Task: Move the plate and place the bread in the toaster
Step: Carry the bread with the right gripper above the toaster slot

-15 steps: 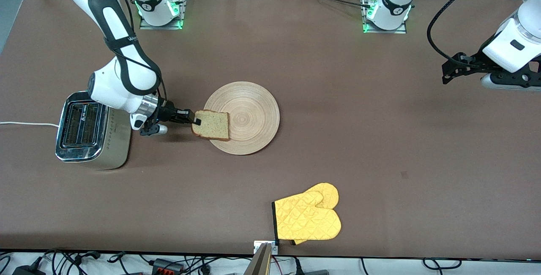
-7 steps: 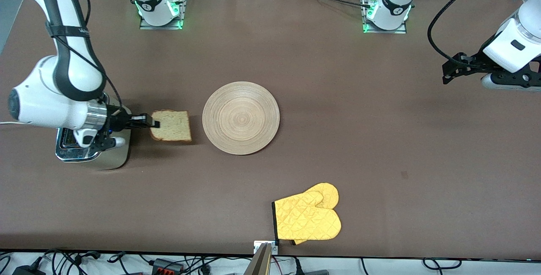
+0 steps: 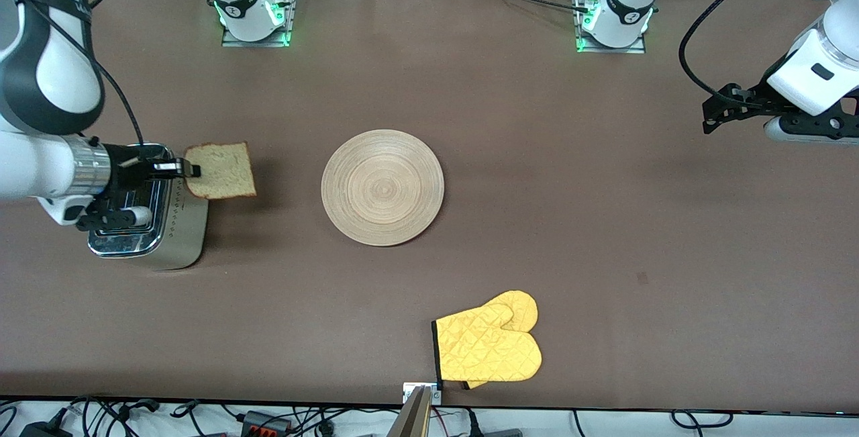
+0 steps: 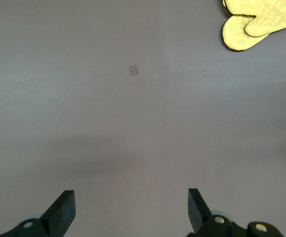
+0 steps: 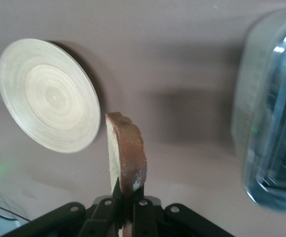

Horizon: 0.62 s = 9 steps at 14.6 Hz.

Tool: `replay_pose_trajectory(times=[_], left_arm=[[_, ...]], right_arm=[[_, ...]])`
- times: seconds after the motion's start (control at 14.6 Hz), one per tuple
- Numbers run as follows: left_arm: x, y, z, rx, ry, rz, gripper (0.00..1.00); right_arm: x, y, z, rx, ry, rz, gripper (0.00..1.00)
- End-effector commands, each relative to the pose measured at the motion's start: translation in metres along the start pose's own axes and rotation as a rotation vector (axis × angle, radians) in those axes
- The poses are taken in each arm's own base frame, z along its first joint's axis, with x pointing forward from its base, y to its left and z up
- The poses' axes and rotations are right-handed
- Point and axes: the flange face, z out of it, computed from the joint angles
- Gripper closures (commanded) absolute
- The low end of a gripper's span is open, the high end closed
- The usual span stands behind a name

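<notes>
The squarish slice of light brown bread with a darker crust (image 3: 221, 170) is off the table and pinched by one edge in the right gripper (image 3: 180, 168), which hangs just above the edge of the boxy toaster (image 3: 144, 212) with its shiny chrome top and matte cream sides; the slots look unfilled, so lowering the slice in appears to be what remains. The round, shallow, light tan wooden plate (image 3: 382, 187) with ring grain lies bare at mid-table, at about three o'clock from the toaster (whether it needs another move I cannot tell). A quilted yellow oven mitt (image 3: 488, 346) lies at five o'clock from the plate. The left gripper (image 4: 131, 211) waits, jaws wide and holding nothing, over bare brown table (image 3: 604, 222).
</notes>
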Motion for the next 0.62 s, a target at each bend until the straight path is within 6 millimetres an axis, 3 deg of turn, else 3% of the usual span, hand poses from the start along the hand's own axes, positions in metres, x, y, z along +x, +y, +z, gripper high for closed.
replay_pose_trajectory(times=[0.0,0.27,0.55], left_arm=[[-0.003,-0.002,-0.004,-0.008,0.005,0.014,0.00],[-0.003,-0.002,-0.004,-0.008,0.005,0.014,0.00],[-0.002,-0.002,-0.003,-0.008,0.003,0.014,0.00]], right_arm=[[0.004,0.004,-0.028,-0.086,-0.011,0.023,1.00],[0.013,0.010,-0.051,-0.358,-0.023,0.030,1.00],[0.023,0.013,-0.051,-0.612,-0.071,-0.123,1.00]])
